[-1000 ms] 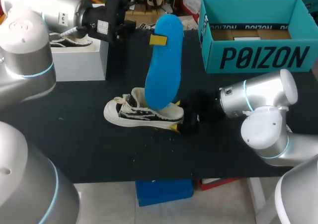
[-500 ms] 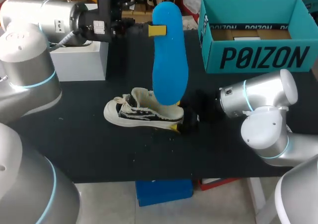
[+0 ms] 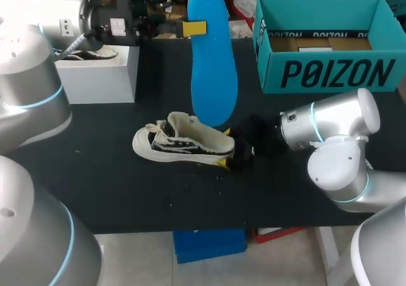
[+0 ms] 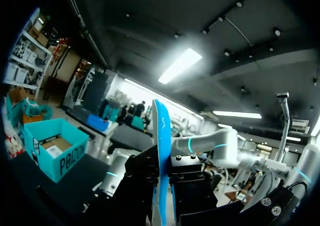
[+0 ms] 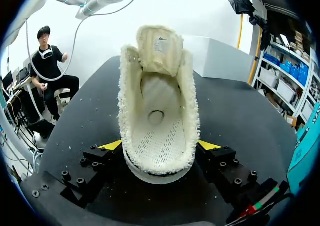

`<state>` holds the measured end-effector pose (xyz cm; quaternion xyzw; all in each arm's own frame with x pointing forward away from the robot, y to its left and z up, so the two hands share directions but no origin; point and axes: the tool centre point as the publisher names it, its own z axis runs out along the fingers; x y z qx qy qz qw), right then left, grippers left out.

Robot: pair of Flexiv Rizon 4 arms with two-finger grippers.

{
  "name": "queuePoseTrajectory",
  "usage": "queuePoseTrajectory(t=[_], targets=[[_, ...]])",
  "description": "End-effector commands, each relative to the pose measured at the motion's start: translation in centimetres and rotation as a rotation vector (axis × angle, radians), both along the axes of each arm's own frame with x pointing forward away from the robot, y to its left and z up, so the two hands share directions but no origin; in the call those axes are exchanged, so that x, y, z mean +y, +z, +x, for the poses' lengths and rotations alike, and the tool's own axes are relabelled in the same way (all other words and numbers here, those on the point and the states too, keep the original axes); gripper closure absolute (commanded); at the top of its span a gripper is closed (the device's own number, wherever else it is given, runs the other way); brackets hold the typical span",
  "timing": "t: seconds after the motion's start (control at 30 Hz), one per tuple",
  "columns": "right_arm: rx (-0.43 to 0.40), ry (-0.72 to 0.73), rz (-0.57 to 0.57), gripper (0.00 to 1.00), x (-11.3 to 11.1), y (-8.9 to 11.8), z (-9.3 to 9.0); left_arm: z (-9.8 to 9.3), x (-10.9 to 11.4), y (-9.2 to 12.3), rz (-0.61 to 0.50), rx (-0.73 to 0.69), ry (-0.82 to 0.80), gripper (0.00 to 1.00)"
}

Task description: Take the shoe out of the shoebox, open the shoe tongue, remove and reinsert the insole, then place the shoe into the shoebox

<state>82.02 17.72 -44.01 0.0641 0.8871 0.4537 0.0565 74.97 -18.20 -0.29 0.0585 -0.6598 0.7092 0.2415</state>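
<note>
A white low-top shoe with black trim lies on its sole on the black table, toe to the left. My right gripper is shut on its heel. In the right wrist view the shoe is between the fingers of that gripper, tongue folded forward and the inside bare. My left gripper is shut on a blue insole, which hangs upright above the shoe with its lower end clear of it. In the left wrist view the insole shows edge-on between the fingers of the left gripper.
The open teal shoebox stands at the back right of the table, also in the left wrist view. A white box at the back left carries another shoe.
My left arm has lifted the insole up and slightly left; its lower end has come out of the shoe. The right gripper and the shoe have not moved.
</note>
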Motion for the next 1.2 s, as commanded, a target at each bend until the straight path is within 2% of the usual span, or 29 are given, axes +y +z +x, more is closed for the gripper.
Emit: queuePoseTrajectory(t=[0.03, 0.17, 0.2, 0.23, 0.43, 0.6, 1.2], targets=[[0.001, -0.002, -0.003, 1.0, 0.2, -0.3, 0.0, -0.1, -0.1, -0.1, 0.001, -0.001, 0.004, 1.0], [0.001, 0.005, -0.025, 1.0, -0.1, 0.0, -0.1, -0.1, -0.1, -0.1, 0.001, -0.001, 0.004, 1.0], [0.004, 0.007, -0.043, 0.75, -0.4, 0.1, -0.2, -0.1, -0.1, -0.1, 0.001, -0.001, 0.004, 1.0], [0.008, 0.008, -0.076, 0.0, -0.7, 0.5, -0.3, -0.1, -0.1, -0.1, 0.001, -0.001, 0.004, 1.0], [0.005, 0.024, -0.266, 0.0, -2.5, 2.8, -0.8, -0.1, -0.1, -0.1, 0.001, -0.001, 0.004, 1.0], [0.011, 0.022, -0.392, 0.0, -3.0, 4.0, -1.3, -0.1, -0.1, -0.1, 0.001, -0.001, 0.004, 1.0], [0.05, 0.055, -0.804, 0.0, -0.5, 6.7, -1.5, -0.1, -0.1, -0.1, 0.001, -0.001, 0.004, 1.0]])
